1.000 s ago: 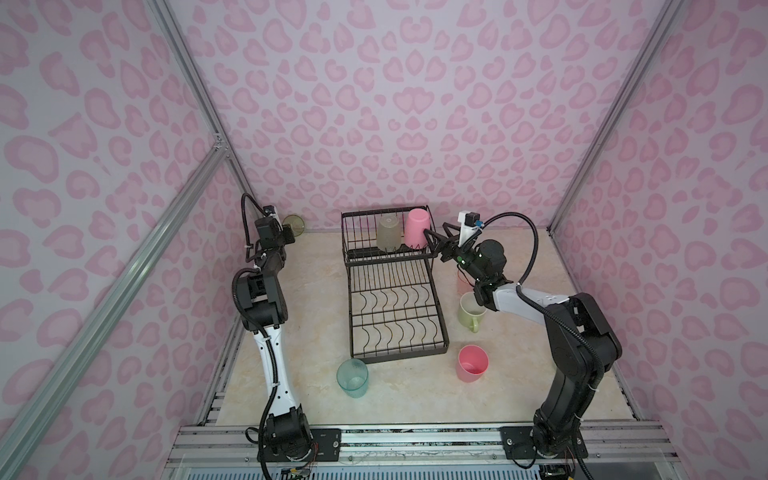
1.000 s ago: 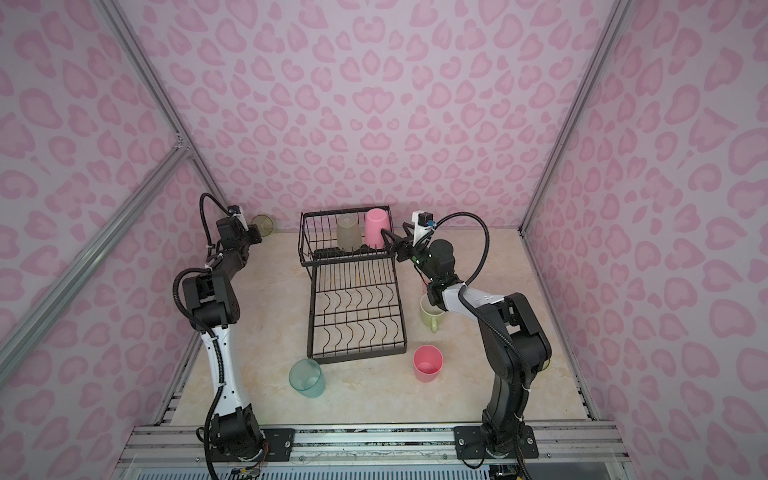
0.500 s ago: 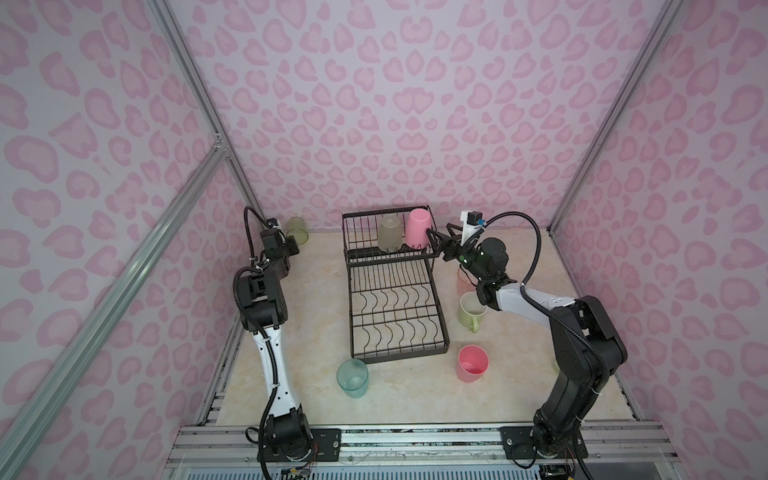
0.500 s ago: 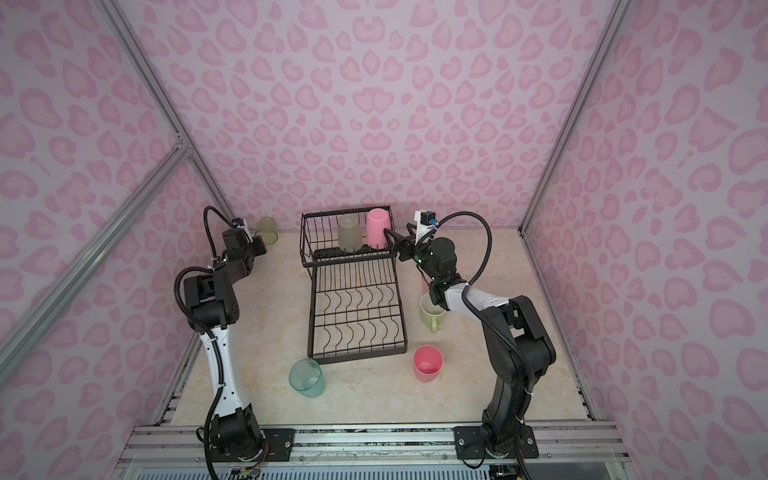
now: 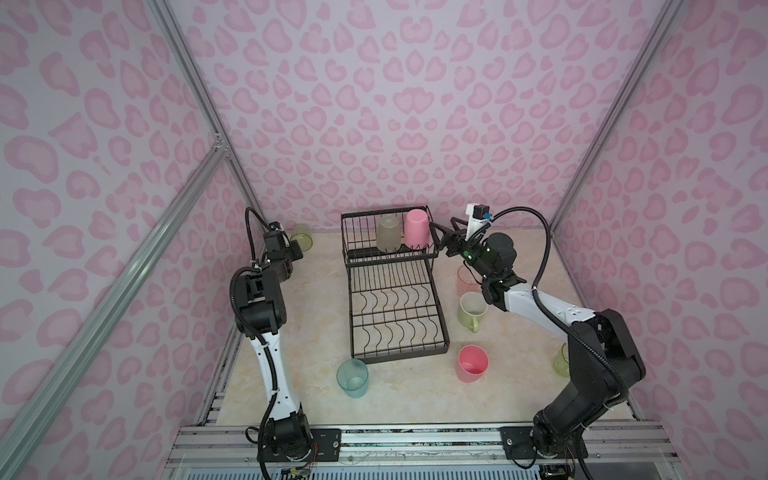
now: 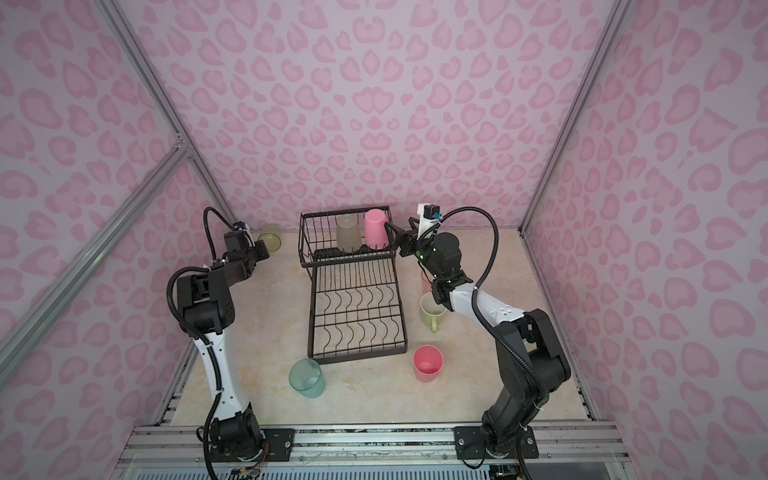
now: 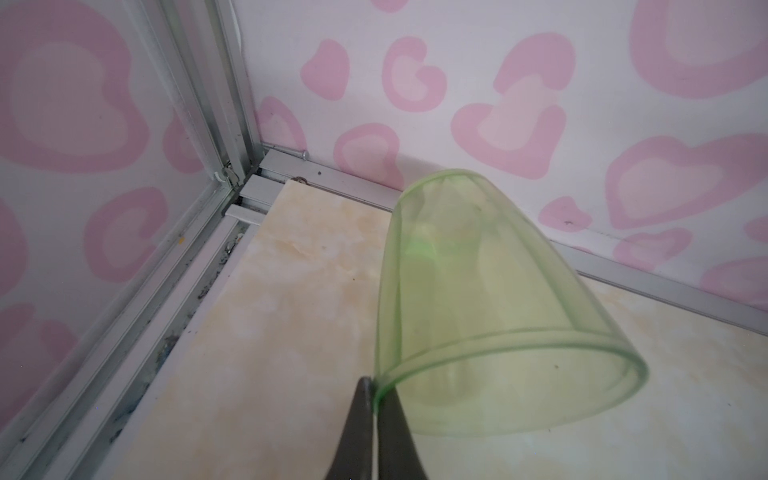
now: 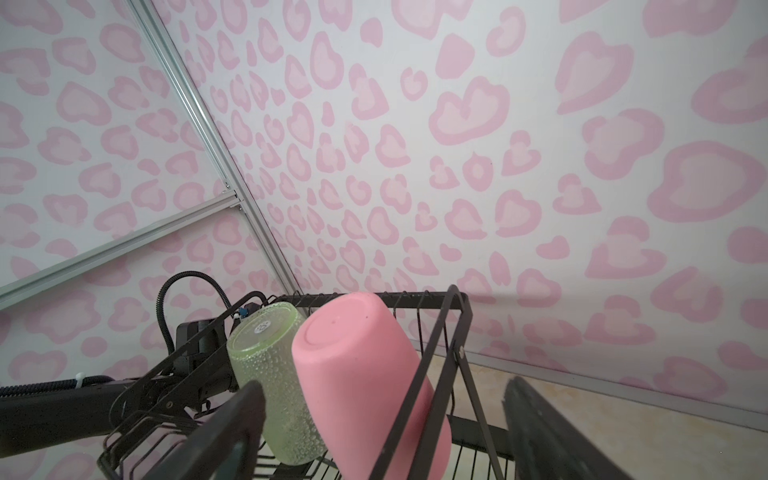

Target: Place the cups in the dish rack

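Inverted pink cup (image 8: 357,395) beside frosted cup (image 8: 270,357) in black rack (image 8: 457,296)

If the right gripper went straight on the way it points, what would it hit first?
Likely the dish rack's side wires, just ahead of the right gripper; the inverted pink cup sits behind them.

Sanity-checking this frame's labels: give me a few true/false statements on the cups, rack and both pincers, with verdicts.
The frosted cup and a pink cup sit upside down in the raised basket. True.
The teal cup sits in the dish rack. False: it stands on the table in front of it.
The left pincer is shut on the yellow-green cup at its rim. True.
The right pincer grips that pink cup. False: it is open beside the basket.
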Tool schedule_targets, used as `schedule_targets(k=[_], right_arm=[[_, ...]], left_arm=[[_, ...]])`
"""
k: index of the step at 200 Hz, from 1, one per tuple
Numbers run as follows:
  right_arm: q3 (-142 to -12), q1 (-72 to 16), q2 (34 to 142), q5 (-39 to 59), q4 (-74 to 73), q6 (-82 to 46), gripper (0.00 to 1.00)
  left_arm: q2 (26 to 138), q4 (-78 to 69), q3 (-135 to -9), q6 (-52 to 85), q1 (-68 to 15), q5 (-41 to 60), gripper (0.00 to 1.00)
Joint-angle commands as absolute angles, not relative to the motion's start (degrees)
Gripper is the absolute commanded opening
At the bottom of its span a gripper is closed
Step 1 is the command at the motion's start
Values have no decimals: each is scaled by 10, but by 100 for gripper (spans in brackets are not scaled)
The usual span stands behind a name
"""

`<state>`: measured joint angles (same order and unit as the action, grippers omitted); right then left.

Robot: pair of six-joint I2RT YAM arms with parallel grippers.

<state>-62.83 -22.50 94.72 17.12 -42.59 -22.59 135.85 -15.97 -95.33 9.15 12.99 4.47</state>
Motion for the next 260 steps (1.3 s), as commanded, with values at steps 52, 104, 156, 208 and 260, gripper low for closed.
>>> schedule_targets(k=[52,104,156,208,260], right_arm=[[-631,-231,908,137,-329,-225,89],[-632,-252,880,104,-255,-210,89],[-612,-264,832,72,-213,-207,89],[-612,-281,795,42,-163,-211,89],[-612,-309,747,51,-132,-230,89]], left_arm=[[1023,-152,-879,113,111,19,4],[934,-128,-802,124,94,-20,4],[835,-86,-740,179,79,-74,4],[726,-31,-701,202,62,-53,4],[641,3,-650,218,43,63,3]])
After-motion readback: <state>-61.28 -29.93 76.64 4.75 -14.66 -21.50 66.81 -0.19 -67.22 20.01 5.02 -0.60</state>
